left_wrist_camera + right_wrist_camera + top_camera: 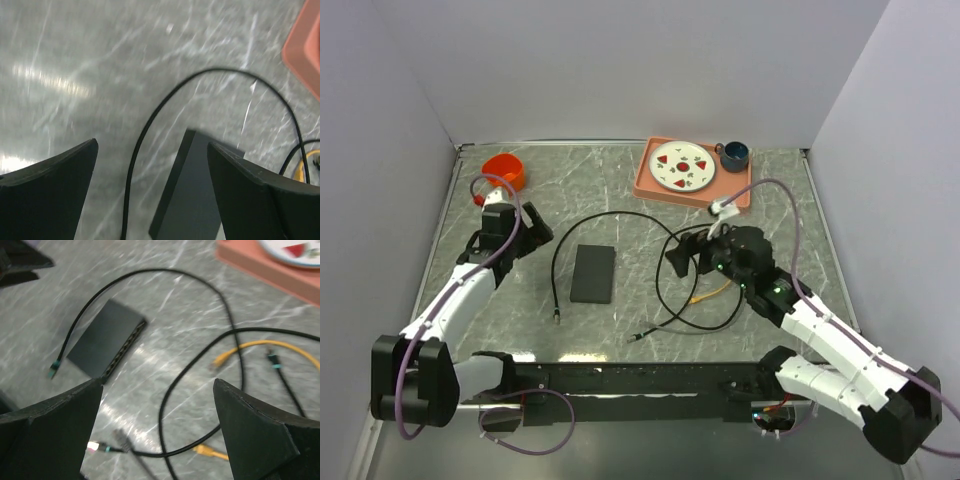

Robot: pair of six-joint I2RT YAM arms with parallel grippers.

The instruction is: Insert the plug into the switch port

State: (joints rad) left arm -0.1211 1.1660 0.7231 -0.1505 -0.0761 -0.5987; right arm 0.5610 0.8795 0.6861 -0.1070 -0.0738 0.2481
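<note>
1. Desk (620,170): grey marbled top, under both tools.
2. Left arm (460,295): white links, reaching forward from the near-left base, with the wrist turned toward the switch.
3. Right arm (820,335): reaching forward and leftward from the near-right base, with the wrist above the cable loops.
4. Tray (645,180): salmon-pink, beyond the right tool, carrying a patterned plate (682,165) and a dark blue cup (734,154).
5. Switch (593,273): flat matte-black rectangular box lying on the desk between the two tools, nearer the left one.
6. Black cable (620,214): arcs around the switch's far side and loops under the right tool.
7. Yellow cable (260,346): lies among those loops, below the right tool.
8. Bowl (504,170): orange, beyond the left tool.
9. Left tool (152,150): jaws spread wide, nothing between them; the switch's corner lies below.
10. Right tool (157,385): jaws spread wide, holding nothing.
11. Switch port (124,351): one of a row of sockets on the narrow side facing the right tool.
12. Plug (53,371): teal-tipped end of the black cable, on the desk just off the switch's near corner, apart from both tools.
</note>
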